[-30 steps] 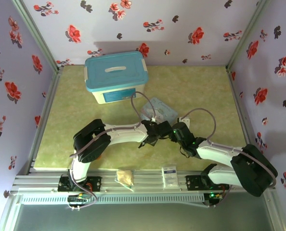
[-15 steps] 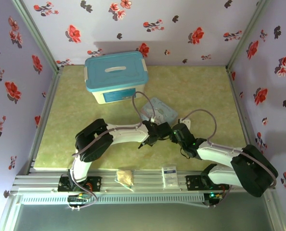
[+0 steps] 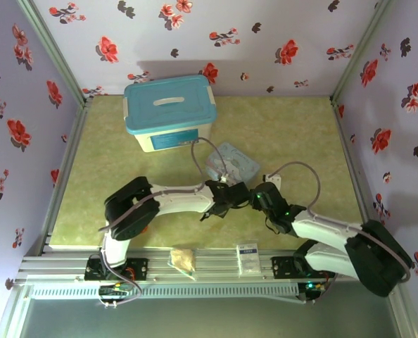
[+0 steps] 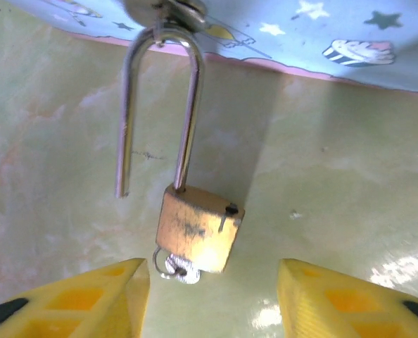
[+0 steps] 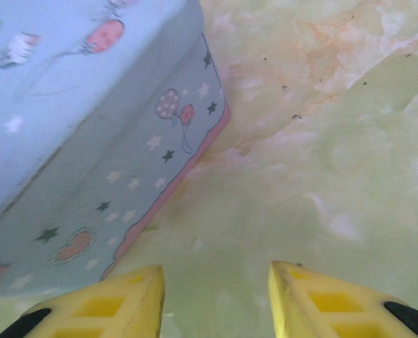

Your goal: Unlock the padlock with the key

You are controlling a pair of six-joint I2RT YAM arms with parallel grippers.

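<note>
Enclosed robot test booth, laboratory type. Evidence: floral-papered panel walls (image 3: 265, 21) on three sides, green marbled table (image 3: 293, 134), aluminium mounting rail (image 3: 212, 267) along the frame's bottom edge.

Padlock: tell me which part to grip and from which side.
Grip the padlock by its brass body, across the two side faces, coming from the key end, where the open left gripper sits. The thin shackle, hooked in the hasp of the tin, offers little hold.
</note>
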